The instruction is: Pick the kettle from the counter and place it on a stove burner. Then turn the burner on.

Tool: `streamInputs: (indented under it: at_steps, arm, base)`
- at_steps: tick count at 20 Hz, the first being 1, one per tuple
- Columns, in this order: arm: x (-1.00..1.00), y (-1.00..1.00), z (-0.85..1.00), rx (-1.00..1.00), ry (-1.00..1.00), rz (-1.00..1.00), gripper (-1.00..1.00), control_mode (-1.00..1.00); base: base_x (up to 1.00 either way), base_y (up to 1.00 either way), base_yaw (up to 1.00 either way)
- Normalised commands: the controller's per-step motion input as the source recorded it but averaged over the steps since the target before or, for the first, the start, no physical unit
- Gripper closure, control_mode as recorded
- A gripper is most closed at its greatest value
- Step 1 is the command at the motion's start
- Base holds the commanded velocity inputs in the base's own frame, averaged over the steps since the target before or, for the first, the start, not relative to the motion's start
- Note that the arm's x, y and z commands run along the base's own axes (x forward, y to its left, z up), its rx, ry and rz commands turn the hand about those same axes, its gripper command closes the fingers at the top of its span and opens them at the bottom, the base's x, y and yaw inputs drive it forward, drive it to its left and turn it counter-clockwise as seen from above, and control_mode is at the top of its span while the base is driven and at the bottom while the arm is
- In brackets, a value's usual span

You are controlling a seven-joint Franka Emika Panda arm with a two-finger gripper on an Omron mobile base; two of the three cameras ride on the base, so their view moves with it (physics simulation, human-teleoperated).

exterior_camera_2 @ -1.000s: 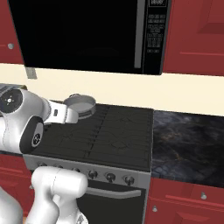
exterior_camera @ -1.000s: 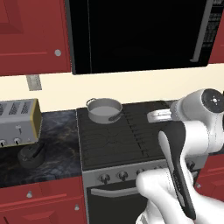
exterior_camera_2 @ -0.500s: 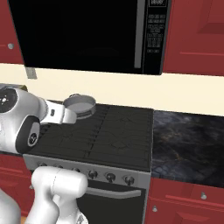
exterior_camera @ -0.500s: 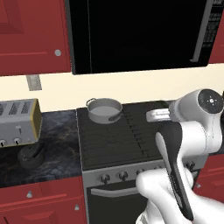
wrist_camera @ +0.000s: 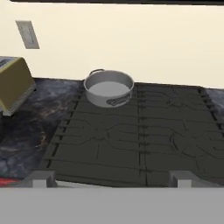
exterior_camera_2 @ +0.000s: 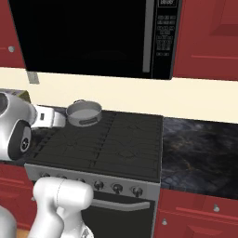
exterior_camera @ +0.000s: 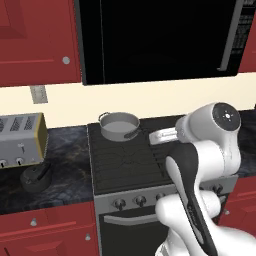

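The small dark kettle [exterior_camera: 36, 177] sits on the black marbled counter [exterior_camera: 67, 150], left of the stove [exterior_camera: 150, 175] and in front of the toaster. My hand [exterior_camera: 162, 135] hovers above the stove's right half, pointing left, well to the right of the kettle. In the hand view my gripper [wrist_camera: 111, 179] is open, its two grey fingertips [wrist_camera: 42, 178] far apart with nothing between them, looking across the grates toward the back wall. A row of burner knobs [exterior_camera: 119, 203] runs along the stove's front panel.
A silver two-handled pot [exterior_camera: 120, 125] occupies the rear left burner, also in the hand view [wrist_camera: 108, 87]. A boxy toaster [exterior_camera: 20, 138] stands at the counter's far left. A black microwave [exterior_camera_2: 93, 37] hangs above the stove. More counter [exterior_camera_2: 200, 148] lies right of the stove.
My arm has swung a little to the left, carrying the hand leftward over the stove. The gripper stays open. Kettle and pot have not moved.
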Motion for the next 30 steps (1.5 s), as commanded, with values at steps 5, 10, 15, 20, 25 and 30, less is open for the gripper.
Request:
streamInputs:
  at_steps: [5, 10, 15, 20, 25, 30]
  arm:
    - [0.00, 0.76, 0.00, 0.05, 0.10, 0.18, -1.00, -1.00]
    - [0.00, 0.84, 0.00, 0.08, 0.14, 0.14, -1.00, -1.00]
    - [0.00, 0.91, -0.08, 0.10, 0.16, 0.11, -1.00, -1.00]
    - [0.05, 0.93, -0.19, 0.08, 0.16, 0.04, -1.00, -1.00]
    - [-0.01, 0.51, -0.17, 0.09, 0.06, 0.00, -1.00, -1.00]
    - [0.00, 0.27, -0.14, 0.09, 0.02, 0.00, -1.00, -1.00]
  base:
    - [0.00, 0.00, 0.00]
    - [0.00, 0.00, 0.00]
    - [0.00, 0.00, 0.00]
    - [0.00, 0.00, 0.00]
    - [0.00, 0.00, 0.00]
    - [0.00, 0.00, 0.00]
